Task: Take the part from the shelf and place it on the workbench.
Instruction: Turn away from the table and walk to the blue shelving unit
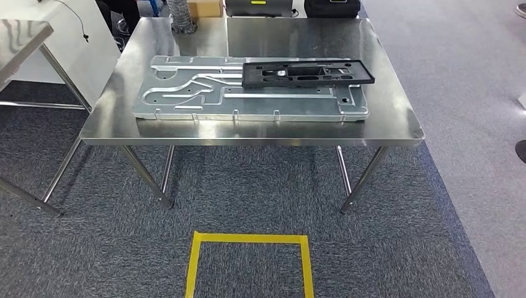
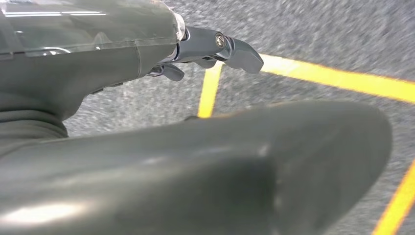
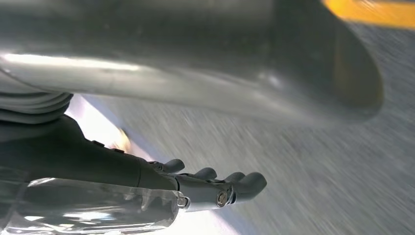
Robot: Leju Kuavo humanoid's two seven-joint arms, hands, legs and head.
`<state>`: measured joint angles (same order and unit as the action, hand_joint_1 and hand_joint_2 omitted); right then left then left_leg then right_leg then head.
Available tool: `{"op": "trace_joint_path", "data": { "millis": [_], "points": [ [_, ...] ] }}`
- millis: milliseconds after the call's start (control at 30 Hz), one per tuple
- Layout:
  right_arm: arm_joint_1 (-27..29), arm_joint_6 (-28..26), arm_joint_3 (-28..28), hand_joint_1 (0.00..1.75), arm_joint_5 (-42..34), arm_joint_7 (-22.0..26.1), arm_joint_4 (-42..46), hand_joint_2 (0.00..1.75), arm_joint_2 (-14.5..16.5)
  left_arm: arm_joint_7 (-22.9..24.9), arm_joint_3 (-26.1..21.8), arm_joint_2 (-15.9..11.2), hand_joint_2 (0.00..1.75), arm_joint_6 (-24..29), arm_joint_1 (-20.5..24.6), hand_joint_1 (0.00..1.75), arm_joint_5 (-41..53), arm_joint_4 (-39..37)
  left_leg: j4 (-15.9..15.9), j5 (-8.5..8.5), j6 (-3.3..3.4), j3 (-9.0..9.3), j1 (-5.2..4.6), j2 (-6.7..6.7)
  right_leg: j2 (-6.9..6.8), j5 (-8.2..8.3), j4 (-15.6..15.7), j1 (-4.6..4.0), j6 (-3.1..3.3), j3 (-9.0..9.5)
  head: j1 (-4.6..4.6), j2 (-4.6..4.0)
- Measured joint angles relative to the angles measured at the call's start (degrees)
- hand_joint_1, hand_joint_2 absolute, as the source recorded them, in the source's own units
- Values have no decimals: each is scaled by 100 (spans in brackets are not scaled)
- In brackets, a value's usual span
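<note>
In the head view, a stainless-steel workbench [image 1: 397, 118] is seen across the upper half of the frame. A large silver machined plate [image 1: 186, 99] lies flat on it, and a black part [image 1: 308, 72] rests on the plate's upper right portion, slightly overhanging its right end. Grey carpet [image 1: 93, 236] covers the floor, and a yellow tape square [image 1: 248, 238] is marked at the bottom centre. A second metal table [image 1: 18, 37] is cut off at the upper left.

In the left wrist view, the left hand [image 2: 205, 49] is seen at the upper centre, its fingers extended with nothing held, above blurred carpet crossed by yellow tape lines.

In the right wrist view, the right hand [image 3: 215, 188] appears at the lower centre, its fingers stretched out side by side and holding nothing, over blurred carpet.
</note>
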<state>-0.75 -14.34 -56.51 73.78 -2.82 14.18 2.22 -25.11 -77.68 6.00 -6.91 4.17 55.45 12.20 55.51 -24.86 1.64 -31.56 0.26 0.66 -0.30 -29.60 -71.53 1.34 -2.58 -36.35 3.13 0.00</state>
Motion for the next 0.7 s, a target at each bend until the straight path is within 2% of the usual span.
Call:
{"op": "trace_joint_path", "data": {
  "millis": [33, 67, 100, 133, 200, 233, 267, 300, 367, 400, 433, 467, 500, 533, 567, 600, 633, 667, 700],
  "points": [
    [-34, 164, -73, 0, -104, -150, -22, 0, 21, 13, 16, 0, 0, -9, 0, 0, 17, 0, 66, 36, -30, -111, 9, 0, 4, 81, 380, 24, -16, 313, 0, 0],
    [-69, 324, -155, 0, -198, -272, -37, 0, 38, 25, 34, 0, 0, -15, 2, 0, 33, 0, 133, 65, -63, -202, 12, -1, 15, 62, 833, 26, -16, 637, 1, 0],
    [-98, 469, -239, 0, -276, -362, -53, 0, 58, 37, 51, -1, 0, -20, 3, 0, 47, 0, 182, 101, -104, -267, 12, 0, 23, -17, 1210, 18, 5, 883, 1, 0],
    [-123, 590, -315, 0, -330, -415, -67, 0, 79, 45, 65, -1, 0, -23, 4, 0, 61, 0, 209, 143, -146, -310, 9, 0, 31, -107, 1461, 0, 39, 1029, 1, 0],
    [-147, 761, -435, 0, -383, -463, -96, 0, 111, 62, 85, -1, 0, -27, -1, 0, 81, 0, 210, 226, -231, -349, 19, -2, 26, -110, 1568, -27, 148, 1021, 1, 0],
    [-158, 825, -482, 0, -399, -472, -108, 0, 126, 70, 91, -1, 0, -29, -7, 0, 89, 0, 230, 192, -266, -376, 30, -6, 13, -62, 1569, -28, 204, 978, 0, 0],
    [-166, 876, -526, 0, -417, -473, -118, 0, 138, 75, 96, -1, 0, -32, -18, 0, 94, 0, 326, 55, -296, -421, 40, -10, -1, -6, 1575, -25, 264, 925, 0, 0],
    [-173, 920, -566, 0, -439, -469, -126, 0, 150, 79, 100, 1, 0, -33, -28, 0, 101, 0, 533, -184, -319, -494, 48, -14, -16, 58, 1582, -23, 316, 861, 1, 0],
    [-181, 987, -638, 0, -482, -434, -131, 0, 163, 82, 107, 7, 0, -36, -37, 0, 127, 0, 1239, -765, -344, -678, 50, -16, -30, 187, 1575, -56, 372, 702, 1, 0],
    [-183, 1016, -670, 0, -499, -401, -132, 0, 169, 84, 109, 9, 0, -38, -38, 0, 143, 0, 1592, -935, -347, -735, 50, -17, -34, 254, 1567, -77, 384, 610, 1, 0],
    [-184, 1039, -699, 0, -510, -364, -133, 0, 175, 85, 113, 10, 0, -40, -38, 0, 157, 0, 1813, -965, -341, -723, 49, -17, -36, 318, 1555, -98, 390, 516, 1, 0],
    [-186, 1057, -723, 0, -519, -326, -133, 0, 181, 86, 117, 10, 0, -44, -38, 0, 170, 0, 1841, -865, -323, -616, 45, -17, -36, 378, 1539, -117, 392, 423, 1, 0],
    [-187, 1070, -743, 0, -525, -292, -134, 0, 188, 86, 123, 10, 0, -47, -37, 0, 179, 0, 1662, -696, -293, -411, 38, -18, -36, 433, 1519, -133, 391, 336, 2, 0],
    [-192, 1079, -758, 0, -530, -262, -135, 0, 195, 86, 133, 9, 0, -52, -32, 0, 185, 0, 1304, -547, -250, -114, 24, -20, -35, 482, 1499, -144, 387, 263, 2, 0],
    [-196, 1086, -769, 0, -535, -230, -138, 0, 210, 84, 143, 5, 0, -58, -23, 0, 190, 0, 832, -496, -195, 221, 2, -21, -34, 530, 1479, -161, 373, 203, 2, 0],
    [-199, 1091, -777, 0, -536, -197, -140, 0, 224, 81, 152, 2, 0, -67, -11, 0, 193, 0, 399, -519, -149, 505, -19, -23, -37, 578, 1468, -167, 350, 162, 2, 0],
    [-203, 1098, -781, 0, -530, -165, -143, 0, 235, 79, 158, -2, 0, -75, -1, 0, 197, 0, 84, -575, -109, 686, -42, -24, -42, 629, 1467, -165, 323, 134, 2, 0],
    [-205, 1108, -783, 0, -515, -130, -144, 0, 244, 76, 161, -5, 0, -80, 6, 0, 200, 0, -88, -618, -80, 757, -61, -24, -47, 684, 1477, -161, 289, 117, 2, 0],
    [-204, 1121, -784, 0, -493, -99, -144, 0, 240, 74, 163, -3, 0, -85, 2, 0, 202, -1, -139, -588, -57, 737, -63, -23, -51, 746, 1498, -159, 253, 104, 2, 0]
  ]
}}
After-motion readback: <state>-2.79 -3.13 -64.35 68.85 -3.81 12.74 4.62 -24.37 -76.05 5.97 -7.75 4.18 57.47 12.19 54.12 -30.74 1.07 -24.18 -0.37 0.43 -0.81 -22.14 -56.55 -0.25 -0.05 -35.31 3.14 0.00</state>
